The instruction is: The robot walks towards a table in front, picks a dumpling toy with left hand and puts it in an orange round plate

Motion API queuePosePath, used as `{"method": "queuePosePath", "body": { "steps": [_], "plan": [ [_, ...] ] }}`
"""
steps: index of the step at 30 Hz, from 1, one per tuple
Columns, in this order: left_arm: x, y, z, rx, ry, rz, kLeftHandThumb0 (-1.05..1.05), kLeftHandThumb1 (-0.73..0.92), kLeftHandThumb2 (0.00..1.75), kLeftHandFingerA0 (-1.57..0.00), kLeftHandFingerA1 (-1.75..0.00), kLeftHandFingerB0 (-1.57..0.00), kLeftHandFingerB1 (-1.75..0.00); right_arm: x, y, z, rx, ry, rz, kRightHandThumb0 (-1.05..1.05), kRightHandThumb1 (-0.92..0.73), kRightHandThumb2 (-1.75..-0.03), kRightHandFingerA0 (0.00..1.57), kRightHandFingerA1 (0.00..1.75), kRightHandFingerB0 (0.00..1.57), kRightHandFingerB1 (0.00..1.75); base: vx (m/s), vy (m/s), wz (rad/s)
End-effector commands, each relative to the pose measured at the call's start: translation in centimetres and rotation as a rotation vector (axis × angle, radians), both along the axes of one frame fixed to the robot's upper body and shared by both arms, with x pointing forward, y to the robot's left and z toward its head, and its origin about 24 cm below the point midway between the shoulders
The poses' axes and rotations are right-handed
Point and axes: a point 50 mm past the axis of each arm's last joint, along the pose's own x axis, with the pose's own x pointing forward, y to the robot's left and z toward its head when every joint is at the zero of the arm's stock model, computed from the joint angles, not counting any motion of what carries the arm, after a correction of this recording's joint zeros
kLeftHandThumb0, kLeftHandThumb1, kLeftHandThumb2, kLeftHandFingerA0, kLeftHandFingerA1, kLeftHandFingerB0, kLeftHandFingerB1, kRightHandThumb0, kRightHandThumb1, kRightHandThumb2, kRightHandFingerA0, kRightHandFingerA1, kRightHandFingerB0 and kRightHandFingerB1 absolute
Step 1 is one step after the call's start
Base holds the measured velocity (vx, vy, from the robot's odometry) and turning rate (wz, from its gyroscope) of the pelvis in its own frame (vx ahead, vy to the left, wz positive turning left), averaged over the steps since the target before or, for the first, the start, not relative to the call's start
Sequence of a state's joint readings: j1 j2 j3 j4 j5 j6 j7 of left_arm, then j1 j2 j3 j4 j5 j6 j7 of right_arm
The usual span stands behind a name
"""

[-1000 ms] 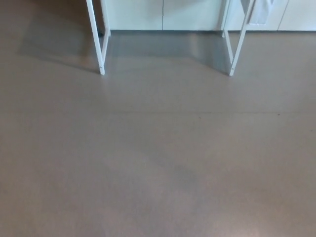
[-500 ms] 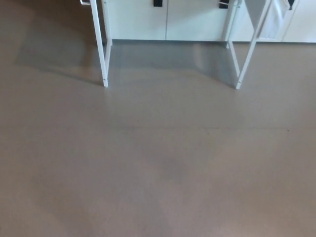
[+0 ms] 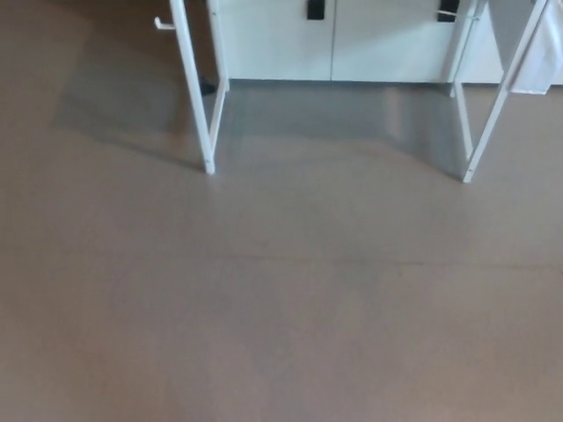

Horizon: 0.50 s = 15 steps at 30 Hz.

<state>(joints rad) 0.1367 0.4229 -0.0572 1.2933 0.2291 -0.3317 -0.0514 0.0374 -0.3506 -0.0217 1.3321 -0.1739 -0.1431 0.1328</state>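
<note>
Ahead of me, at the top of my head view, stand the white legs of a table: the left pair comes down to the floor left of centre, the right pair reaches the floor near the right edge. Each pair is a front leg and a rear leg joined low by a slanting bar. Only the legs show; the tabletop lies above the frame, so I cannot see the dumpling toy or the orange round plate, and cannot say where they sit. A small white peg or handle sticks out to the left of the left legs, near the top. Behind the legs runs a row of white cabinets, their base meeting the floor along a straight line; two dark handles sit at the upper edge of the doors, the second further right. Something pale hangs at the far top right, too cropped to name. The floor is plain grey-brown, filling most of the view, with a faint seam running across it below the legs. A darker shadow spreads under the table and out to the left. Neither of my hands shows, nor any forearm, so I cannot tell how their fingers stand.
</note>
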Motion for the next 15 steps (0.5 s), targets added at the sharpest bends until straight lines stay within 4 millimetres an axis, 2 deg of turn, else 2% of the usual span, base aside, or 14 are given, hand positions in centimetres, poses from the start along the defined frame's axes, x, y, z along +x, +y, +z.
{"method": "queuePosePath", "body": {
  "steps": [1,5,12,13,14,15],
  "plan": [
    [0.41,0.28,0.26,-0.008,-0.015,0.002,-0.35,0.62,0.58,-0.67,-0.61,-0.30,-0.31,-0.08,-0.04,0.01,-0.002,0.012,0.018,-0.52,-0.57,-0.87,0.57,0.61,0.33,0.48,0.54,0.232,0.03],
    [0.42,0.30,0.27,-0.009,-0.015,0.004,-0.35,0.62,0.58,-0.67,-0.61,-0.30,-0.31,-0.06,-0.03,0.02,0.002,0.010,0.020,-0.52,-0.57,-0.87,0.57,0.61,0.33,0.48,0.40,0.170,-0.43],
    [0.46,0.40,0.42,-0.027,-0.022,-0.002,-0.35,0.61,0.58,-0.67,-0.60,-0.30,-0.31,0.11,0.08,-0.03,0.003,0.015,0.029,-0.50,-0.57,-0.86,0.57,0.60,0.34,0.48,0.35,0.054,0.08],
    [0.48,0.37,0.36,-0.024,-0.019,0.003,-0.33,0.64,0.59,-0.70,-0.60,-0.30,-0.31,0.16,0.11,-0.03,0.006,0.014,0.026,-0.44,-0.68,-0.61,0.63,0.47,0.41,0.35,0.40,-0.089,0.19],
    [0.49,0.36,0.34,-0.024,-0.017,0.004,-0.32,0.64,0.59,-0.67,-0.61,-0.30,-0.31,0.20,0.12,-0.03,0.009,0.011,0.022,-0.48,-0.56,-0.87,0.57,0.60,0.35,0.49,0.41,-0.111,0.19],
    [0.50,0.36,0.35,-0.024,-0.017,0.002,-0.32,0.64,0.59,-0.67,-0.61,-0.30,-0.31,0.22,0.12,-0.03,0.011,0.009,0.019,-0.48,-0.56,-0.87,0.57,0.60,0.35,0.49,0.51,-0.143,0.22]
  ]
}}
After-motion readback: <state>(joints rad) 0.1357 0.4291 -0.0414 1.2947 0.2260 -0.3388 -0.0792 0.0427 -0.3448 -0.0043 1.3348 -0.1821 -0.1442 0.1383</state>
